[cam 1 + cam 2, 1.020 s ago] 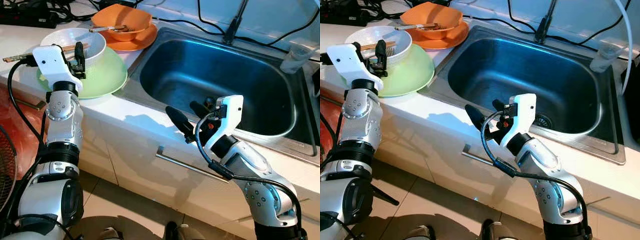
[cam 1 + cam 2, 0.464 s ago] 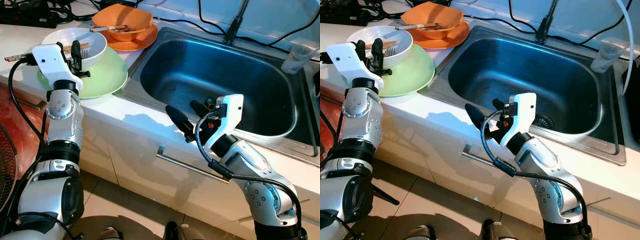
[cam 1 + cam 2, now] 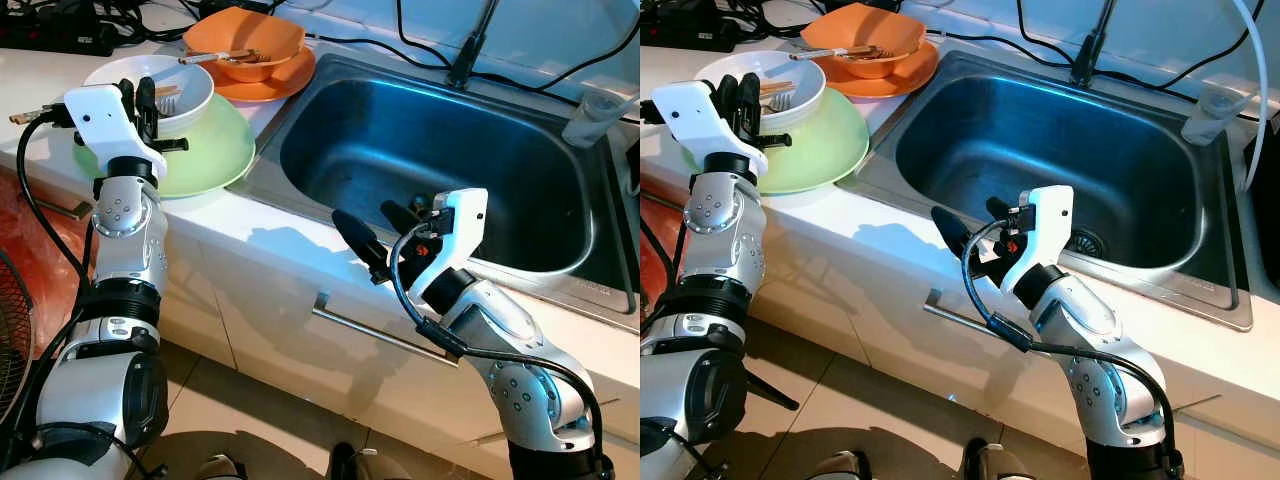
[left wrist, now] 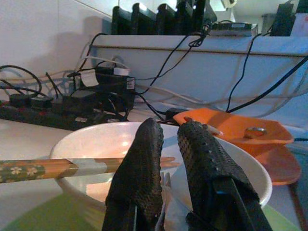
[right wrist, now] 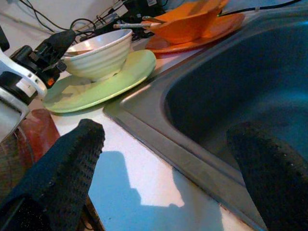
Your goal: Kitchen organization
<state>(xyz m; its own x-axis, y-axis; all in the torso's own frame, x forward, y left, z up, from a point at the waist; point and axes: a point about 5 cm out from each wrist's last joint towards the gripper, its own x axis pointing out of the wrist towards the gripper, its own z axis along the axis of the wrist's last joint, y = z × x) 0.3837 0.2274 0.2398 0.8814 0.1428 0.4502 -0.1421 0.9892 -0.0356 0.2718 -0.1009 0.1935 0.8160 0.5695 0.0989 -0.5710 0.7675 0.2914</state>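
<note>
A white kitchen table (image 3: 250, 225) with a sunken steel sink (image 3: 440, 160) carries a green plate (image 3: 215, 155) near its front edge, an orange plate (image 3: 275, 85) behind it, black power strips (image 3: 60, 35) and trailing cables (image 3: 350, 42).
</note>
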